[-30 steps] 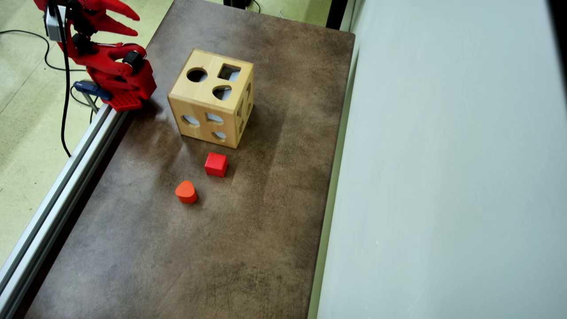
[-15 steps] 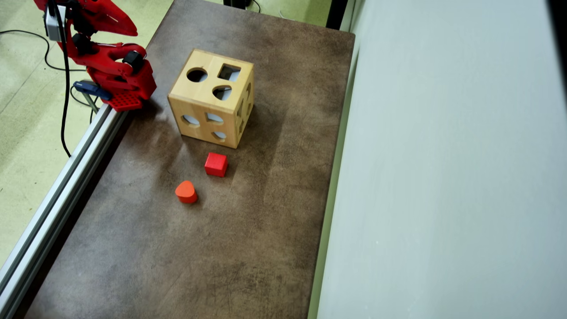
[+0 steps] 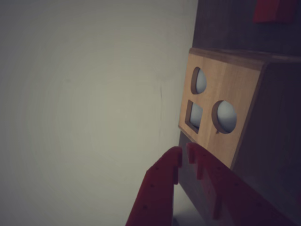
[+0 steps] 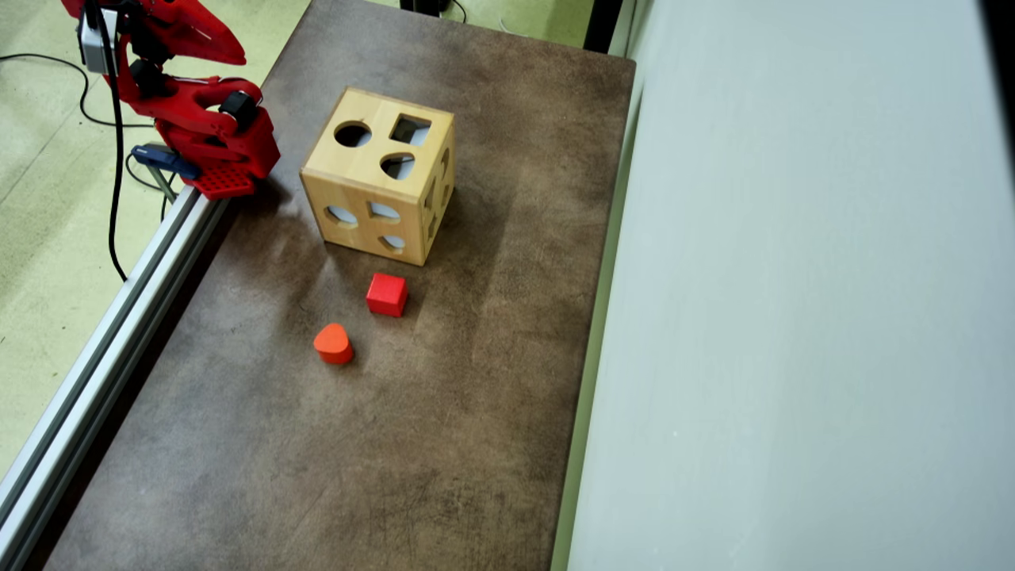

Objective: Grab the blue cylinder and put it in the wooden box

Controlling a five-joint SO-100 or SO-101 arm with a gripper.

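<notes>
On the table, wooden box [image 4: 379, 176] upright, round hole up, tool [image 3: 184, 155] seemingly closed.

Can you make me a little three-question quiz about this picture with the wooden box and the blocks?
1. True or false: a blue cylinder lies on the table.
2. Which block sits nearer the wooden box in the overhead view: A) the red cube, B) the orange block?
3. Fill in: the gripper has its jaws ____.

Key:
1. False, none is in view.
2. A.
3. Shut, with nothing between them.
</notes>
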